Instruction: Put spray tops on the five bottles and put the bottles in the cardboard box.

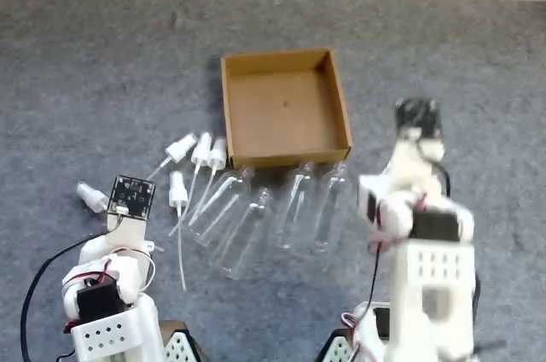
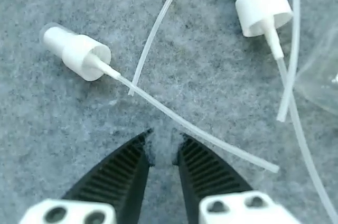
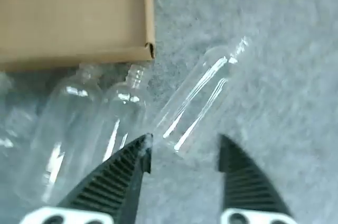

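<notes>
Two empty grippers: left gripper (image 2: 163,147) barely open, spray top (image 2: 76,52) just ahead; right gripper (image 3: 185,150) half open, bottle (image 3: 198,102) base between tips.

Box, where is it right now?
In the high view the box sits in the middle, just beyond the clear bottles lying on their sides, with the spray tops near its front-left corner.

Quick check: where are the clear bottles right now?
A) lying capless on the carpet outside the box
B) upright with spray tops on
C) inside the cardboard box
A: the bottles lie on their sides with bare necks just outside the cardboard box, spray tops loose beside them.
</notes>
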Controlling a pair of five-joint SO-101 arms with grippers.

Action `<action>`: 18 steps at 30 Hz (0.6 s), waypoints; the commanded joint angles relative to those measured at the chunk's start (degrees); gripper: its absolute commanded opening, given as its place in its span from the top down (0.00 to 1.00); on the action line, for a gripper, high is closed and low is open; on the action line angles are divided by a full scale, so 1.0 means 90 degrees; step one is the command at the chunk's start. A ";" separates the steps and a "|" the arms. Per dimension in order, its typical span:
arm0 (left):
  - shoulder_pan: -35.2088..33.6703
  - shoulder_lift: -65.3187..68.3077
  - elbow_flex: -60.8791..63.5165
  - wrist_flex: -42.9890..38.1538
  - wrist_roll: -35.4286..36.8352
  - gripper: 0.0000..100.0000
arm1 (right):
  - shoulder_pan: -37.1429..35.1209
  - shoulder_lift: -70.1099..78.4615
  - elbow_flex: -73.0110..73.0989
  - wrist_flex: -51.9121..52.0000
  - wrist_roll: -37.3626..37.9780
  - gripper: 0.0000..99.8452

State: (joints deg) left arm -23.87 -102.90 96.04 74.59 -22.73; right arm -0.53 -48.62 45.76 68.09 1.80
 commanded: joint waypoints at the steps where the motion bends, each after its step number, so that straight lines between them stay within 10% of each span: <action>1: -0.0073 -0.0015 0.0122 -0.0117 -0.0059 0.99 | -0.0063 0.1812 -0.1411 0.0220 -0.1016 0.79; 18: -0.0083 -0.0005 0.0122 -0.0117 -0.0068 0.99 | 0.0581 0.4654 -0.1382 -0.1284 -0.1641 0.81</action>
State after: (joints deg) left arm -23.87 -102.90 96.04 74.59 -22.73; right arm 2.46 -6.51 31.96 59.56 -16.40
